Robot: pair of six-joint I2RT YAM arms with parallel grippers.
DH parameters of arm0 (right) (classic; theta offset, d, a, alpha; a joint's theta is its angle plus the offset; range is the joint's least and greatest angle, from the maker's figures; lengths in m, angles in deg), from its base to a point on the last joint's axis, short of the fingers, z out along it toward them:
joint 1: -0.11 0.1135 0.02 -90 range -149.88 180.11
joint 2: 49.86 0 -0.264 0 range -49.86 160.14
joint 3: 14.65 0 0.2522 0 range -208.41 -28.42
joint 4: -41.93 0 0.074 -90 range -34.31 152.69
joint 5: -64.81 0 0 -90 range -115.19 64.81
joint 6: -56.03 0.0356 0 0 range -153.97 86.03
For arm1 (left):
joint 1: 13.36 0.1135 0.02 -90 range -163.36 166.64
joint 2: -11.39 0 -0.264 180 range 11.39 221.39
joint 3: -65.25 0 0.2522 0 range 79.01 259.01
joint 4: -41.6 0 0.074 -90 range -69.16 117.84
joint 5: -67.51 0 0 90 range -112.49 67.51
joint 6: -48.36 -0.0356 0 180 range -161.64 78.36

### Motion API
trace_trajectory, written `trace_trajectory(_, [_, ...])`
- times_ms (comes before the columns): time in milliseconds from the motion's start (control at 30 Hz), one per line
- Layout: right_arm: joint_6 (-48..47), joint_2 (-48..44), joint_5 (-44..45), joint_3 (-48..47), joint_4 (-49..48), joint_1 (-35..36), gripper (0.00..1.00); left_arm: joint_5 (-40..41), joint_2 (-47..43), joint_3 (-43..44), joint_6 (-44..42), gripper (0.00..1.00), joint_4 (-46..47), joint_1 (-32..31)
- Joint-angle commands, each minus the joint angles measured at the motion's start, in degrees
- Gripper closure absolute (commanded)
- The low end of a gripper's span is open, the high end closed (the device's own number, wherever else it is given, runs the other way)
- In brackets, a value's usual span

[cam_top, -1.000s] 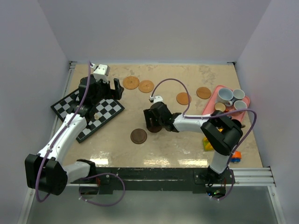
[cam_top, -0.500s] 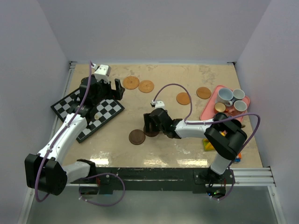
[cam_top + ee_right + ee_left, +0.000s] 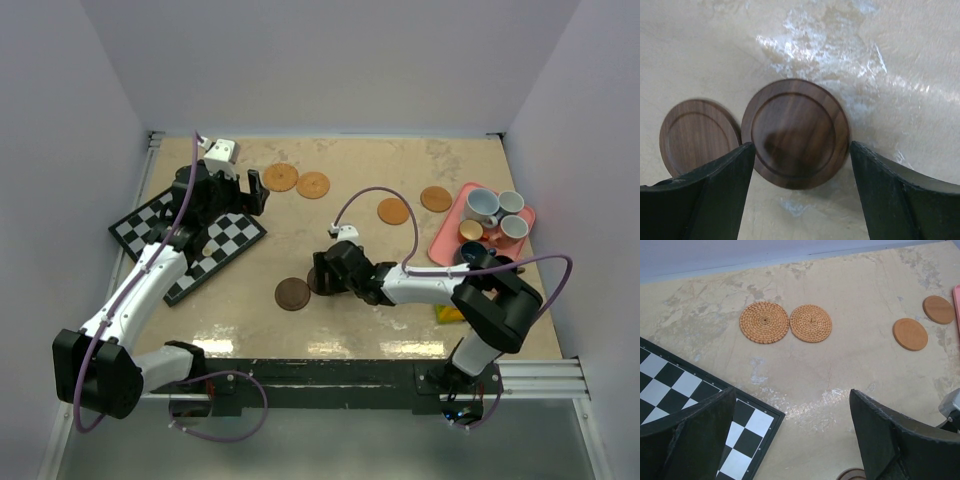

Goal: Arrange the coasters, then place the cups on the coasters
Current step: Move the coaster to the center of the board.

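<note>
Since the right end effector (image 3: 800, 146) is where the action is, I'll start there. Its fingers stand wide apart over a dark coaster (image 3: 796, 132), so I wouldn't call that a grip. That disc looks bigger than its twin and throws a blurry shadow on the desk (image 3: 900, 60). Even so, I think it's lying on the surface rather than hanging just off it. The second dark coaster (image 3: 697, 135) lies flat just to one side. Their rims either touch or overlap a little in the wrist view, can't tell which. From above, both are near the middle of the desk, toward the near edge.

The left end effector (image 3: 792, 400) is spread fully with nothing between its fingers, hovering over the corner of a chessboard (image 3: 685, 390), well apart from all that. Just beyond it are two woven coasters (image 3: 764, 322) side by side, almost touching. Further right are two smooth tan coasters (image 3: 910, 334), a bit apart.

Progress-wise, I'd say early days. Six coasters are out but scattered in three pairs, not one tidy layout, so the arranging isn't finished. The cups (image 3: 482, 205) I can make out are bunched in the pink tray (image 3: 441, 238) on the right side, none on a coaster. What's left is settling the dark pair, sorting the rest, then the whole cup part.
</note>
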Motion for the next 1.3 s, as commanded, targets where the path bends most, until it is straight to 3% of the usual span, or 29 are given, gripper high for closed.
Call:
trace_trajectory(0, [2.9,0.9,0.1,0.8,17.7,0.6,0.22,-0.2,-1.4,0.2,0.9,0.00,2.3,-0.5])
trace_trajectory(667, [-8.8,8.8,3.8,-20.9,18.6,-2.1,0.35,2.1,-1.8,0.1,0.0,0.00,2.0,-0.5])
trace_trajectory(900, [-11.8,10.8,3.8,-23.9,17.2,-4.6,0.32,2.3,-1.5,0.1,-0.3,0.00,1.8,-0.5])
trace_trajectory(1267, [-16.6,16.3,1.2,-27.5,11.3,-6.9,0.55,2.9,-0.8,0.1,-0.5,0.00,1.7,-0.5])
